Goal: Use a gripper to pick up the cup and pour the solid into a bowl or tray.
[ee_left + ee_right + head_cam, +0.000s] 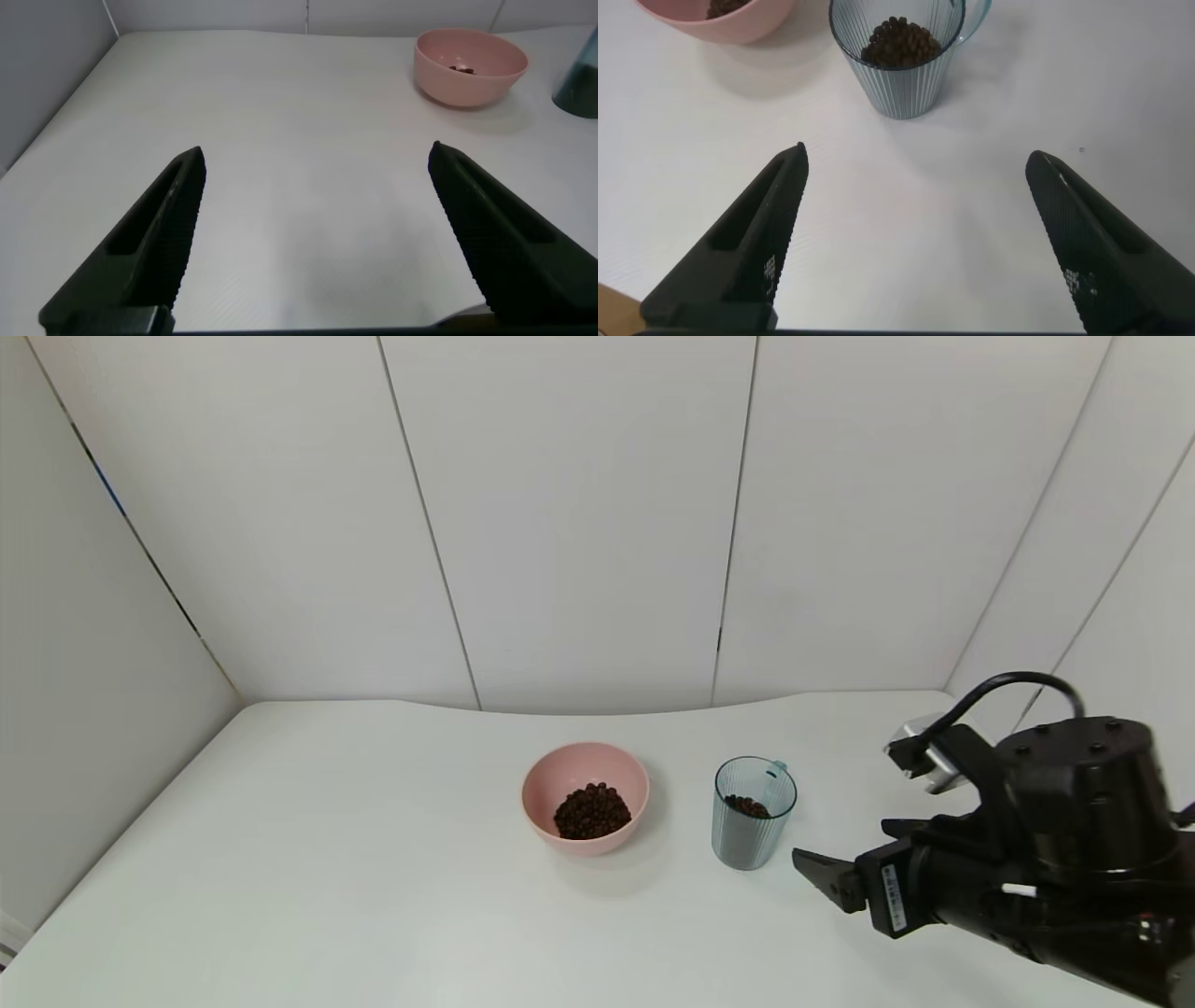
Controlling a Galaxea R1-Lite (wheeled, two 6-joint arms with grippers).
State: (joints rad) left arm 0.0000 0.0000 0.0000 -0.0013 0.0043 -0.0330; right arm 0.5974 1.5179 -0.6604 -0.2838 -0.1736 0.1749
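The blue-grey ribbed cup (752, 835) stands upright on the white table, right of the pink bowl (541, 793). Brown pellets lie in the cup (747, 805) and in a heap in the bowl (592, 810). My right gripper (845, 849) is open and empty, low over the table, right of the cup and nearer than it, apart from it. In the right wrist view the cup (901, 84) with its pellets (898, 42) stands ahead of the open gripper (915, 159), with the bowl (738, 28) beside it. My left gripper (318, 159) is open and empty over bare table, out of the head view.
The white table (373, 859) ends at white wall panels behind and on both sides. In the left wrist view the bowl (467, 84) stands far ahead with the cup's edge (581, 79) beside it.
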